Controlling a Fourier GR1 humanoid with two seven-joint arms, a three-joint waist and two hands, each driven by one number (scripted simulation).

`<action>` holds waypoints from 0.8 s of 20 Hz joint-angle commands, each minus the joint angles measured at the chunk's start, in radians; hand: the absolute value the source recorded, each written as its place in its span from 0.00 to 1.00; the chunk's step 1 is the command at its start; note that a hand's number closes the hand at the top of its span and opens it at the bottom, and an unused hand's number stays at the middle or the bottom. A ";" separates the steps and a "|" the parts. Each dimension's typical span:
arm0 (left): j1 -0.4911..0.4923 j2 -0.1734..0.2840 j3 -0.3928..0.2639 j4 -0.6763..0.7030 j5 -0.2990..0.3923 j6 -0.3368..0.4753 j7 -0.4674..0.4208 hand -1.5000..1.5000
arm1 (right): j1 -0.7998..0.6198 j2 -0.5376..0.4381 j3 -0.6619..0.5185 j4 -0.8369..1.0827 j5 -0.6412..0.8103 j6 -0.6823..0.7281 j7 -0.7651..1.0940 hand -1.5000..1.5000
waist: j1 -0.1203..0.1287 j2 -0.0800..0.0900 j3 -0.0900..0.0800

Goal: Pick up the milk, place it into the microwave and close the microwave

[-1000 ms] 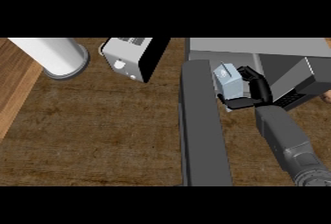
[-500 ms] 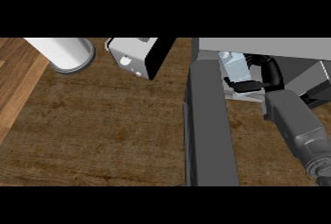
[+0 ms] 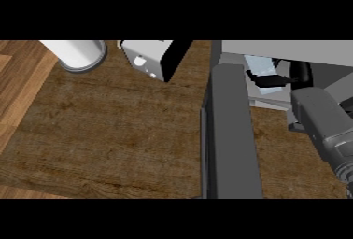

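The milk [image 3: 257, 65], a pale blue and white carton, shows just inside the microwave's [image 3: 296, 49] opening at the upper right, partly hidden under the grey top. My right hand [image 3: 273, 80] has its black fingers curled round the carton's lower side, with the grey forearm [image 3: 324, 128] running down to the right edge. The microwave's door [image 3: 231, 140] stands open as a long dark grey slab down the middle of the view, left of the arm. My left hand does not show.
A white cylinder [image 3: 76, 53] on a grey base stands at the upper left. Beside it sits a white and black box-shaped appliance [image 3: 153, 57]. The brown counter top [image 3: 110, 135] spreads left of the door, with a lighter wooden edge at the far left.
My right hand has carried the milk up and further into the microwave's opening, and the forearm has followed. The door stays open.
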 commanded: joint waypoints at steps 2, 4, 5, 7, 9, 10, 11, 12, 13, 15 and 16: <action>-0.019 0.010 -0.002 -0.008 0.015 0.002 0.004 0.00 | -0.032 -0.044 -0.015 0.009 -0.007 -0.027 0.042 1.00 | 0.029 0.013 0.002; -0.032 0.011 -0.002 -0.001 -0.004 0.002 0.002 0.00 | -0.010 -0.034 -0.013 0.010 -0.003 -0.044 0.016 1.00 | 0.020 0.014 0.002; -0.036 0.014 0.005 0.017 0.002 0.007 0.003 0.00 | -0.016 -0.033 -0.016 0.012 -0.006 -0.048 0.024 1.00 | 0.024 0.016 0.002; -0.040 0.022 -0.004 0.022 0.007 -0.002 0.008 0.00 | -0.031 -0.046 -0.018 0.011 -0.005 -0.051 0.033 1.00 | 0.039 0.025 0.002; -0.059 0.023 -0.017 0.008 -0.002 0.002 0.011 0.00 | -0.031 -0.058 -0.014 0.011 0.000 -0.044 0.027 1.00 | 0.028 0.025 0.004; -0.054 0.031 -0.002 0.016 0.009 -0.002 0.008 0.00 | -0.025 -0.054 -0.021 0.019 -0.006 -0.047 0.034 1.00 | 0.041 0.025 0.003; -0.061 0.025 -0.006 0.018 0.009 0.007 0.009 0.00 | -0.027 -0.061 -0.021 0.017 -0.006 -0.037 0.031 1.00 | 0.033 0.022 0.003; -0.060 0.028 -0.009 0.030 0.004 -0.008 0.007 0.00 | -0.028 -0.060 -0.025 0.014 -0.009 -0.051 0.028 1.00 | 0.042 0.027 0.003; -0.066 0.036 -0.005 0.020 0.003 0.004 0.015 0.00 | -0.036 -0.067 -0.019 0.021 -0.002 -0.042 0.043 1.00 | 0.042 0.027 0.004; -0.075 0.042 -0.003 0.032 0.007 0.000 0.014 0.00 | -0.025 -0.055 -0.023 0.016 -0.005 -0.054 0.020 1.00 | 0.045 0.030 0.004; -0.073 0.040 -0.004 0.025 -0.001 0.005 0.018 0.00 | -0.045 -0.071 -0.029 0.016 -0.010 -0.049 0.040 1.00 | 0.053 0.031 0.005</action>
